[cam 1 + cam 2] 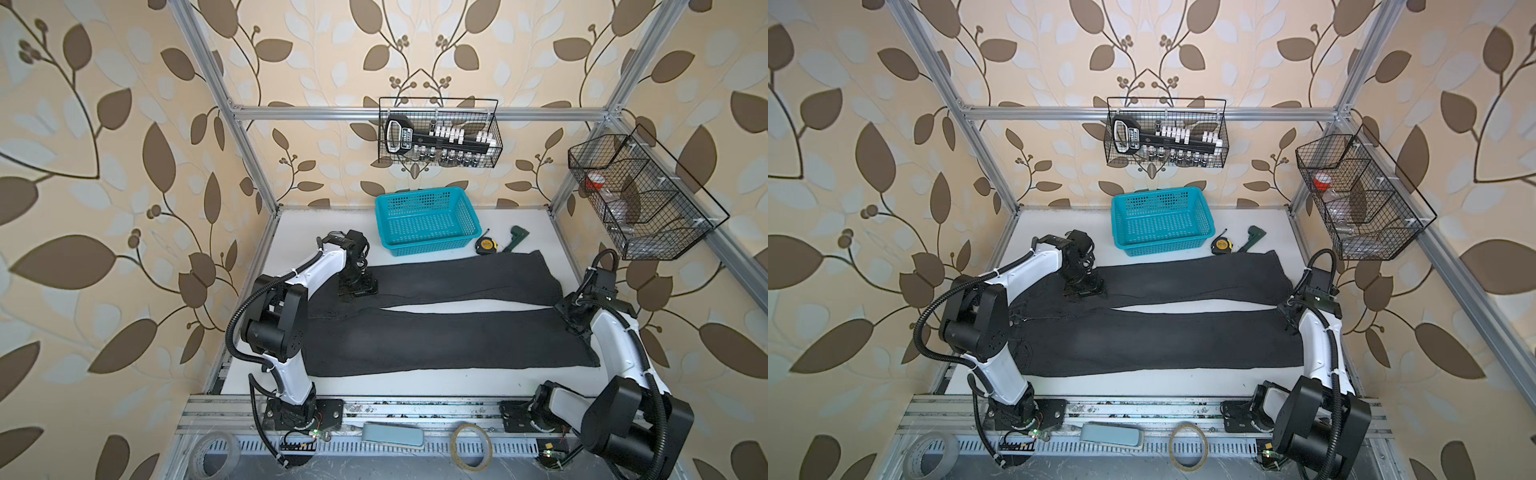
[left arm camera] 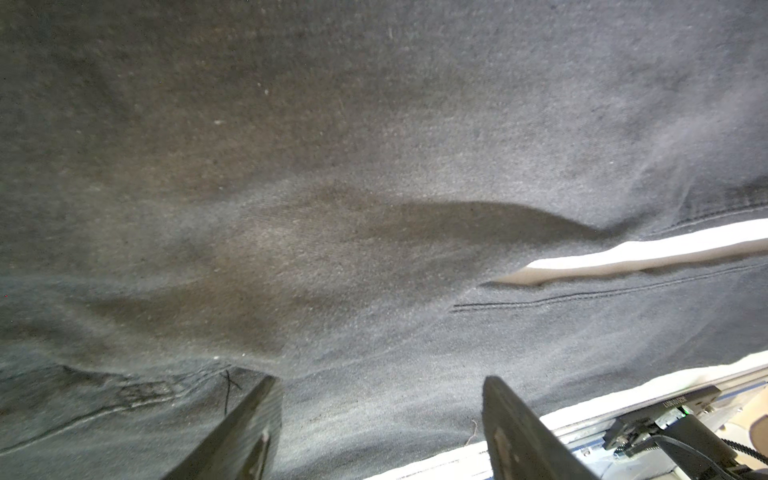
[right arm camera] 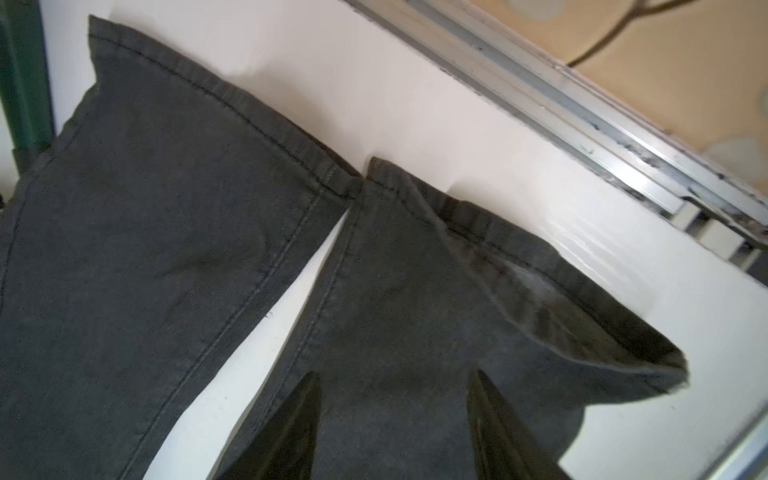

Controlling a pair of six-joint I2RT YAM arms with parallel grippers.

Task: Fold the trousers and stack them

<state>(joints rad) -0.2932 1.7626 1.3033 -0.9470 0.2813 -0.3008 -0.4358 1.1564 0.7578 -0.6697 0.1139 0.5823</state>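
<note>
Leaf-patterned wallpaper and an aluminium frame enclose a white desk (image 1: 415,384), where the dark charcoal denim trousers (image 1: 436,332) lie spread flat at full length, waist toward the left arm and both hems toward the right arm. The two legs run side by side, with a thin sliver of desk showing between them. No fold is made yet and nothing is stacked. By my reading the task is at its opening: the garment is laid out, and all of the folding and the stacking is left to do.

The left end effector (image 1: 357,287) sits over the far leg near the crotch, released and empty. The left wrist view shows its fingers (image 2: 249,424) apart above bare cloth. The right end effector (image 1: 573,318) is at the hems, jaws parted, with fabric lying beneath its fingers (image 3: 291,428) rather than pinched. The near leg's hem curls up there.

A teal perforated plastic basket (image 1: 436,246) stands empty behind the trousers, near a yellow-and-black tape measure (image 1: 485,245).
</note>
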